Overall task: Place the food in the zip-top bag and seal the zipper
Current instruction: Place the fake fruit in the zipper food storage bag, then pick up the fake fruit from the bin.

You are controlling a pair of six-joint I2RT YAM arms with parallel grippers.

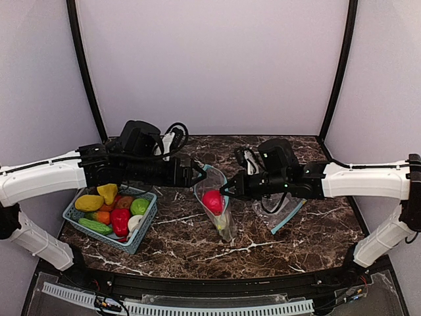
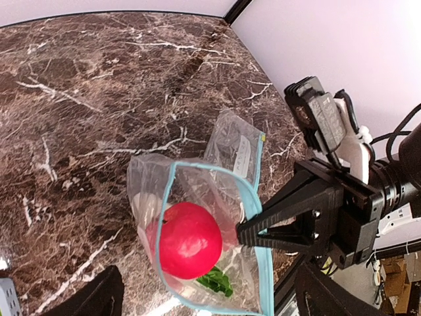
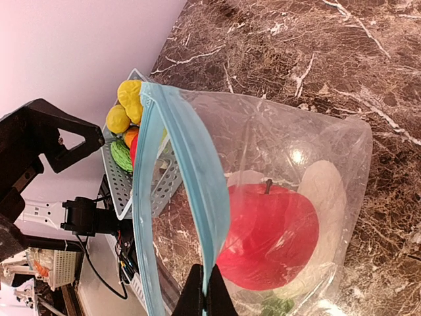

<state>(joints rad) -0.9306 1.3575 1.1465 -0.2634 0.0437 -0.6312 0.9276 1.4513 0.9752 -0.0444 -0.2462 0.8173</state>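
Mid-table, bag [image 1: 228,227] hangs mouth-up from the right gripper [image 2: 247,235], which is clamped on the blue zipper rim at 1 point. Left gripper [image 1: 199,172] sits at the mouth's left side, jaws apart, holding nothing. In the bag: red apple [image 2: 189,240], a white piece [image 3: 327,197], something green [image 2: 214,282] low down. Rest of the food [image 1: 113,214] is in the basket [image 1: 141,240], left side, well apart from the bag.

Risks, my read:
- 1 pinch carries the load. More items could drag the rim out of the jaws, or fold the mouth shut so the next drop hits the zipper.
- Left fingers are close to the rim. A careless pull-away could snag the film and yank the bag.
- Apple sits high, near the mouth. If it doesn't settle, the zipper won't close over it.
- Sealing needs both tracks lined up, and crumpled film makes that iffy.

Table [image 1: 197,247]: dark glossy marble-look, white veins, likely slick, so the bag foot may slide. 2nd bag [image 1: 287,212] lies flat under the right arm. Walls [image 1: 210,66] plain and pale, black posts [image 1: 84,66] at the corners.
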